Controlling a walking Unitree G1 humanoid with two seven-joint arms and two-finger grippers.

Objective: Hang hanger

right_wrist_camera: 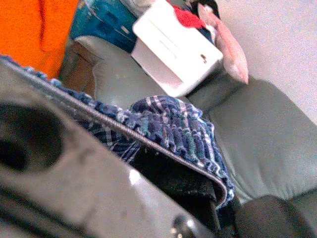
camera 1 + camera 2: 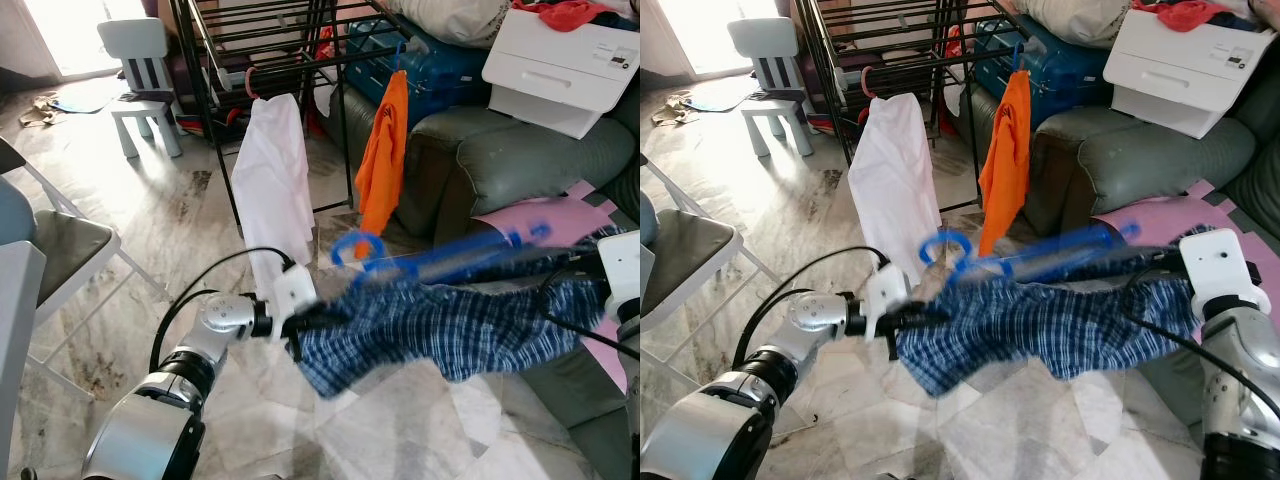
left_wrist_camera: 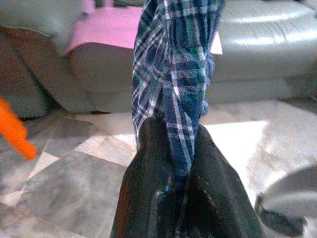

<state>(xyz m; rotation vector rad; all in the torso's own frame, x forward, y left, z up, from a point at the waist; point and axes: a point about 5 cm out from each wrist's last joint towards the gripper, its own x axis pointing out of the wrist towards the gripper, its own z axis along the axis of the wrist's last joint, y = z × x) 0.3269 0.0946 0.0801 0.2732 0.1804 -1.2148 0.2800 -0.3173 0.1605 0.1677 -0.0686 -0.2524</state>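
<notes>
Left eye view: blue hanger [image 2: 440, 255] blurred; plaid garment [image 2: 450, 325] covers right fingers.

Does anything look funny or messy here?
Yes. The blue plaid garment droops below the blue hanger instead of sitting neatly on it, stretched between the left gripper and the right gripper. A white drawer unit sits tilted on the sofa.
</notes>
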